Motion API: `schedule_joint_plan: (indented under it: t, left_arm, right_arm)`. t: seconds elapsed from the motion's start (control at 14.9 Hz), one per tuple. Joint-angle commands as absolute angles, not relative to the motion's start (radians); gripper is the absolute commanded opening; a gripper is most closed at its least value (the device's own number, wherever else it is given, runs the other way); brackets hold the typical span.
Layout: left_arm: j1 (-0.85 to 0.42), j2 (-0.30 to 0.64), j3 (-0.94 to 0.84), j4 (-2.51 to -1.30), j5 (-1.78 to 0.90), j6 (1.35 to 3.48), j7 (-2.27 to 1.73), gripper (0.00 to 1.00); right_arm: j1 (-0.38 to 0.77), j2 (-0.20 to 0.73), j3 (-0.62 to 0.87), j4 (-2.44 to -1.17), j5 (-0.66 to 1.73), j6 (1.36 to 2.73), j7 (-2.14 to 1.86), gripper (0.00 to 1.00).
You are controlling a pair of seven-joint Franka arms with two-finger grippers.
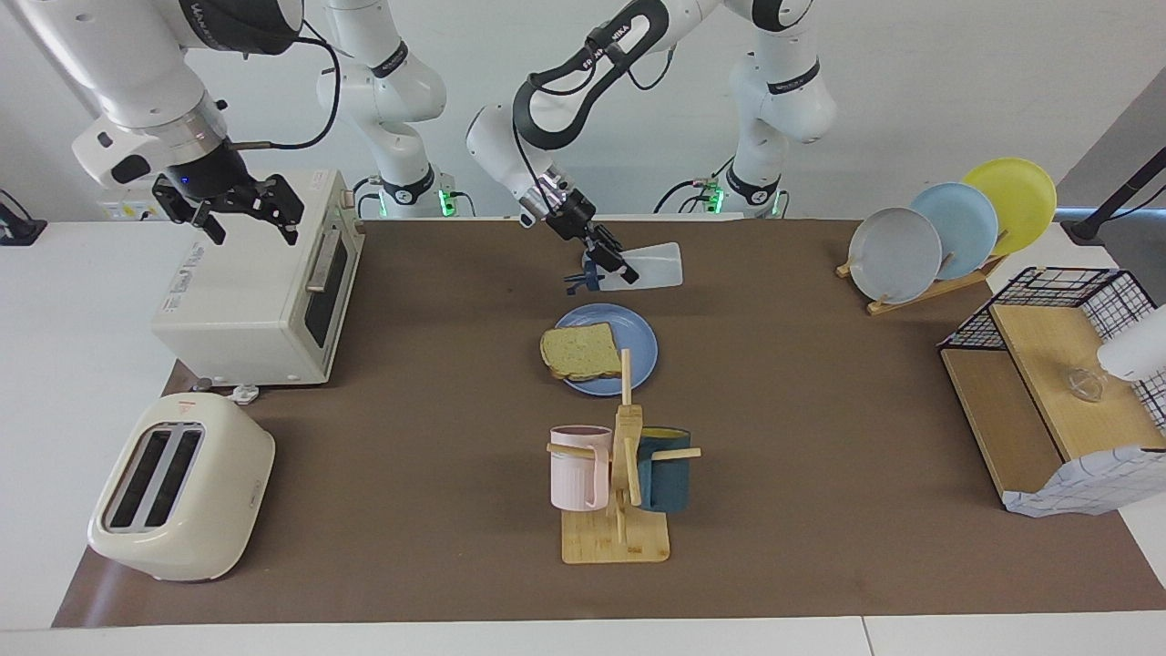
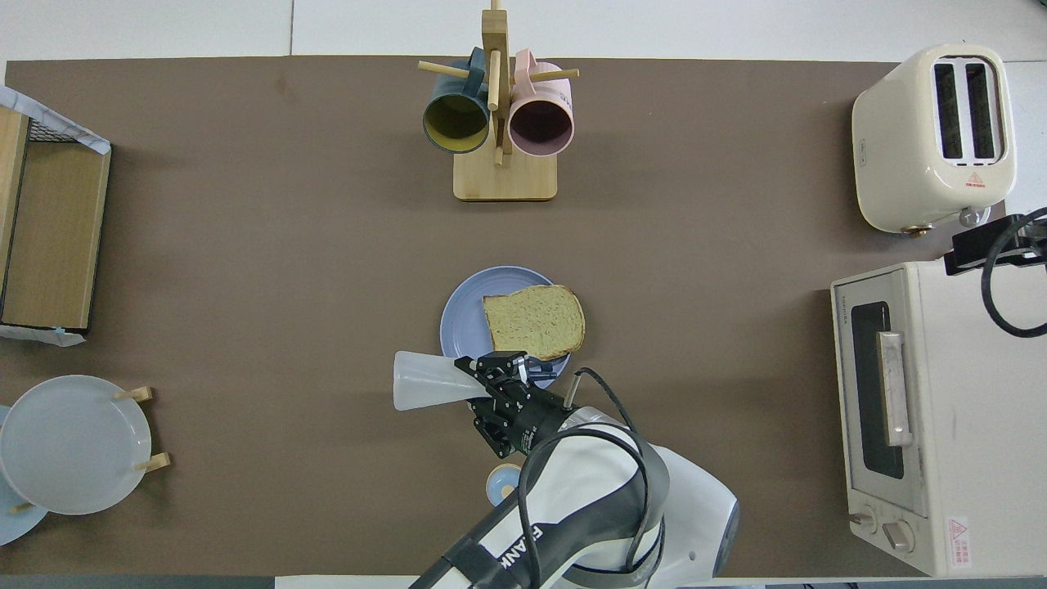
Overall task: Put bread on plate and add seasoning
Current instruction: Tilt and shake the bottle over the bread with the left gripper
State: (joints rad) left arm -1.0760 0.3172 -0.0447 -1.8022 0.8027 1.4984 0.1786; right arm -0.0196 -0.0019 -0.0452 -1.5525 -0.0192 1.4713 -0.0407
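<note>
Facing view, frame centre: bread lies on plate, overhanging its rim; that step looks done. Seasoning step in hand. Left gripper, just above the plate in frame, is clamped on the seasoning, bottle tipped sideways, cap end at the fingers. Next move probably calls for carrying it over the bread, cap downward. Right gripper, upper left, fully spread and empty, waits over the oven.

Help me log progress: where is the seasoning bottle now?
The seasoning bottle is tipped on its side, held in the left gripper just on the robots' side of the plate, which carries the bread.
</note>
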Motion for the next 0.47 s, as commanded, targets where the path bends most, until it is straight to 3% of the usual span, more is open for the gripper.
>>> schedule_joint_plan:
  t: [0.0,0.4]
  left_arm:
    - [-1.023,0.316,-0.037,-1.818,0.788,1.480,0.173,0.00]
    - [-0.913,0.318,-0.035,-1.845,0.799,1.482,0.173,0.00]
  right_arm:
    - [-0.028,-0.026,-0.043,-1.583,-0.018,1.486,-0.052,1.00]
    - [-0.028,-0.026,-0.043,-1.583,-0.018,1.486,-0.052,1.00]
